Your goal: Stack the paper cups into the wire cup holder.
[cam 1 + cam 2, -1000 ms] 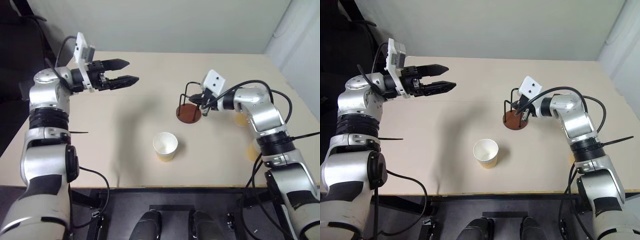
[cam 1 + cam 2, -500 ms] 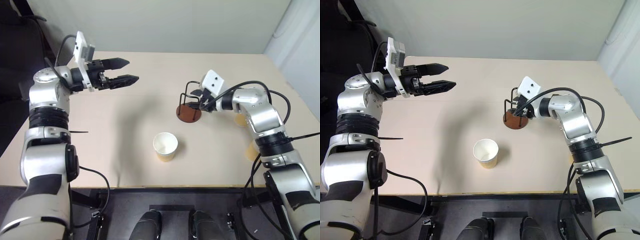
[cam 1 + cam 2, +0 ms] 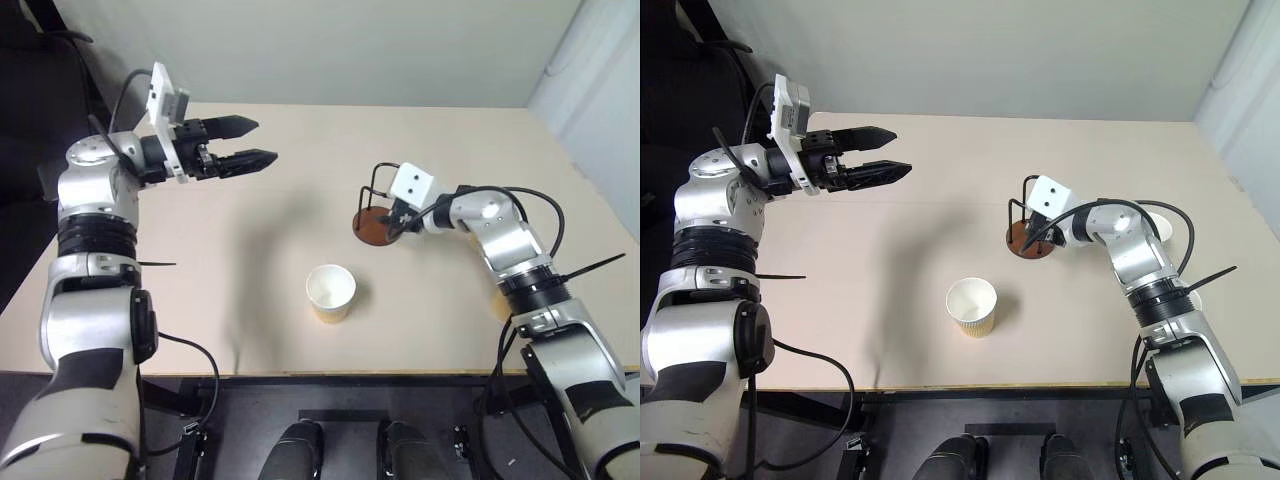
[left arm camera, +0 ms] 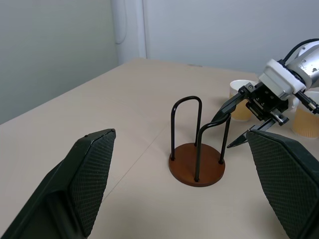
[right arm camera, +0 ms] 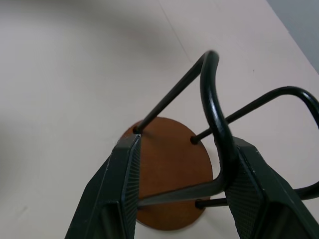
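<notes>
Right gripper [image 4: 242,124] at wire cup holder [image 3: 378,213], fingers parted, one wire loop between them, not clamped. Left gripper [image 3: 262,142] raised over far left of table [image 3: 250,270], fingers spread wide, holding nothing. One holder, upright on round brown base, right of table centre. Three paper cups counted: one [image 3: 330,292] upright near front edge at centre; two [image 4: 240,100] [image 4: 305,120] standing on right side beyond right arm.

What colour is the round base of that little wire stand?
Reddish-brown, with black wire loops; the wire cup holder shows best in the left wrist view.
</notes>
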